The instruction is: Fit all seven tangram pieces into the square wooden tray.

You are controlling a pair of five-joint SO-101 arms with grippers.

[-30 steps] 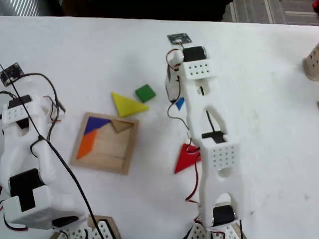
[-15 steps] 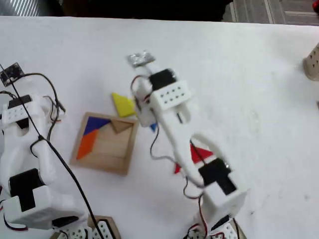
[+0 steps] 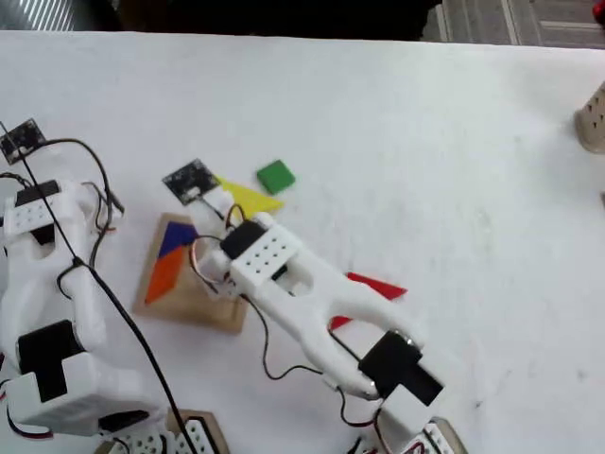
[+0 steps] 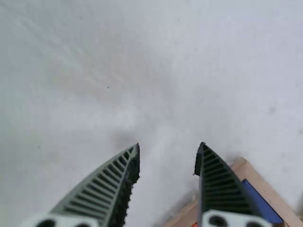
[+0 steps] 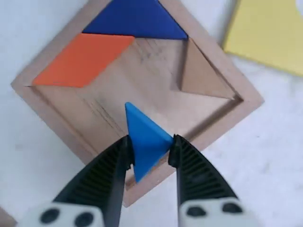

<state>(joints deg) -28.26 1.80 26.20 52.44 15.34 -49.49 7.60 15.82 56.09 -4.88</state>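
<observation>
right hand (image 5: 149, 141) is clamped on the small blue triangle (image 5: 142, 135), over the rim of the square wooden tray (image 5: 47, 112), tip aimed inward

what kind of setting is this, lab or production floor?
Likely a lab or hobby bench: a left arm and right arm on a white table, the right end effector holding a blue triangle over a wooden tray.

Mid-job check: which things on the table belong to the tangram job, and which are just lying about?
Job: wooden tray, dark blue triangle, orange parallelogram, wood-coloured triangle, light blue triangle in the right tool, yellow triangle, green square, red triangle.
Lying about: holed wooden block at far right.
</observation>
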